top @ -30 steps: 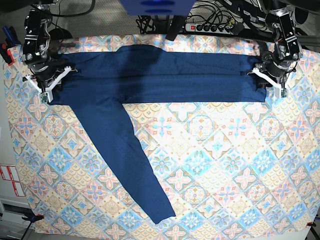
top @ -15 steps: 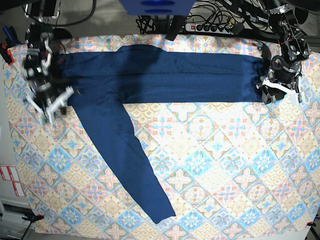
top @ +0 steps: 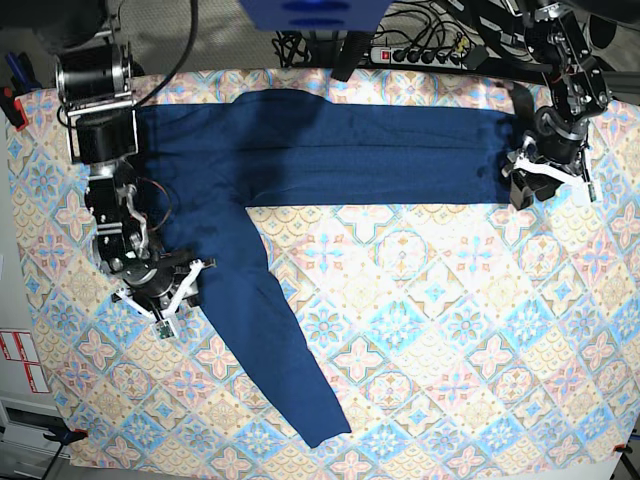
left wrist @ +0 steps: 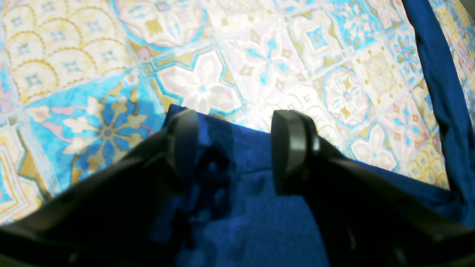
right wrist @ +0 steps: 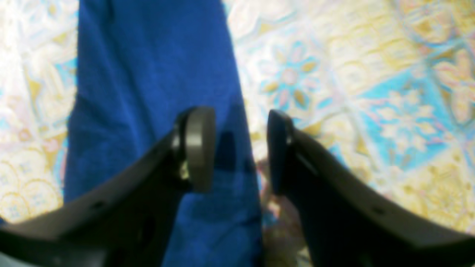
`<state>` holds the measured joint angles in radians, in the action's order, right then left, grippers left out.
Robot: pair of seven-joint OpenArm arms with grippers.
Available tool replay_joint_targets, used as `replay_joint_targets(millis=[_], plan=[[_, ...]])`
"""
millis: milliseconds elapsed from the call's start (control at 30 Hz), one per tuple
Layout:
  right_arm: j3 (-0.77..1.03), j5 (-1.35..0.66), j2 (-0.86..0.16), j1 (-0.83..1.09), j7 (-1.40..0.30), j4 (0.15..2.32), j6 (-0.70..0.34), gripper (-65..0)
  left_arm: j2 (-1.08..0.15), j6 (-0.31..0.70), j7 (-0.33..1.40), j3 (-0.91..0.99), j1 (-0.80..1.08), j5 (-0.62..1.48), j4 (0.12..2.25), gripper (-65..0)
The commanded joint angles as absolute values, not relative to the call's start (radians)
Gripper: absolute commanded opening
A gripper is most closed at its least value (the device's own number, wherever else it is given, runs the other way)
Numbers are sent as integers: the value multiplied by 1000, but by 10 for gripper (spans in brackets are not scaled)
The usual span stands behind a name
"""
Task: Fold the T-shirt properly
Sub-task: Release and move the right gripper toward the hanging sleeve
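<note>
Though folded, T-shirt [top: 330,150] trails one sleeve.

Pastel blue-pink-yellow diamond-patterned cloth [top: 420,330] spread flat across work surface, floral tile motifs, mostly bare. Black power strip [top: 420,55] with tangled dark cables just past cloth's far edge. White labels with red print [top: 20,360] at lower-left margin. Black clamp [top: 62,435] near cloth's lower-left corner.

free: patterned cloth [top: 450,330] front-right, bare | obstacle: T-shirt [top: 300,150] sleeve diagonal, front-left
</note>
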<state>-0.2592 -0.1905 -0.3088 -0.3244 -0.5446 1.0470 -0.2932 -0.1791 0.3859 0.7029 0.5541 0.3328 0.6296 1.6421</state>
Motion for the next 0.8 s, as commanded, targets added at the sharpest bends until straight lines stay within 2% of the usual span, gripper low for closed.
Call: replay_joint_targets(millis=[0, 367, 767], plan=[[-271, -194, -325, -374, -510, 1023, -289, -424, -191, 390, 680, 561, 332, 644, 1661, -340], [-472, -194, -320, -570, -288, 604, -289, -424, -191, 390, 680, 561, 332, 644, 1661, -341], [-559, -194, -318, -573, -254, 572, -291, -423, -191, 390, 680, 561, 329, 644, 1661, -341]])
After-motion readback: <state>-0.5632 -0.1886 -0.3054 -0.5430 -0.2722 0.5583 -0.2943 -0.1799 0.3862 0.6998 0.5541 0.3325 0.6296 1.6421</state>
